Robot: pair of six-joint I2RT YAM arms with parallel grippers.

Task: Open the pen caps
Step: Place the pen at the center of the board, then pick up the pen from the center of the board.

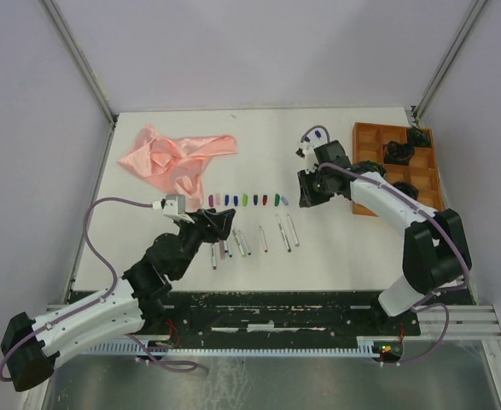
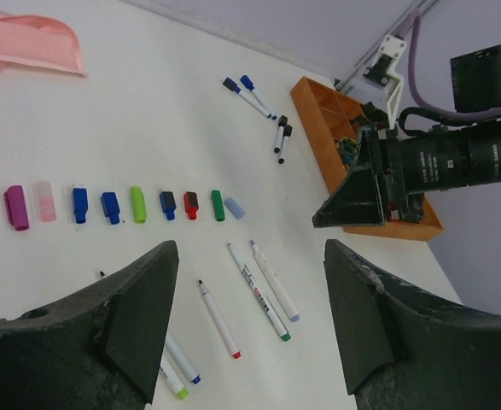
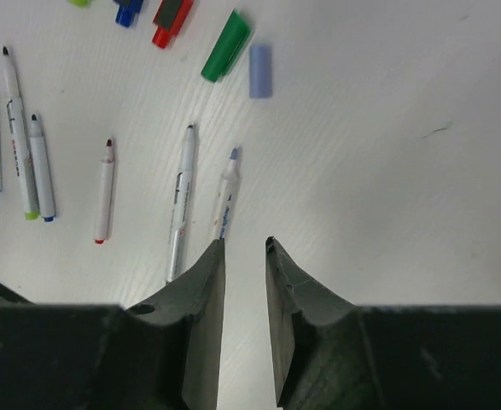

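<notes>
**Both grippers empty between pulls; capped pens lie by the tray**

The pen caps (image 2: 135, 205) already pulled lie in a row across the table (image 1: 352, 248), with the open pens (image 2: 218, 318) just below them. Four capped pens (image 2: 250, 94), two blue and two black, lie near the orange tray (image 2: 314, 107). We judge these to be the work left.

To do the step well, we would have one gripper clamp the white barrel and the other take only the stubby cap. The pull should run straight along the pen's axis, low over the table.

The left gripper (image 2: 250, 256) hangs over the open pens with its fingers (image 2: 139, 299) spread wide, holding nothing. The right gripper (image 3: 244, 248) shows only a narrow slit between its fingers (image 3: 203, 290), also empty. One fingertip overlaps the rear end of a pale-blue-tipped pen (image 3: 226, 192), and we cannot tell whether it touches.
</notes>
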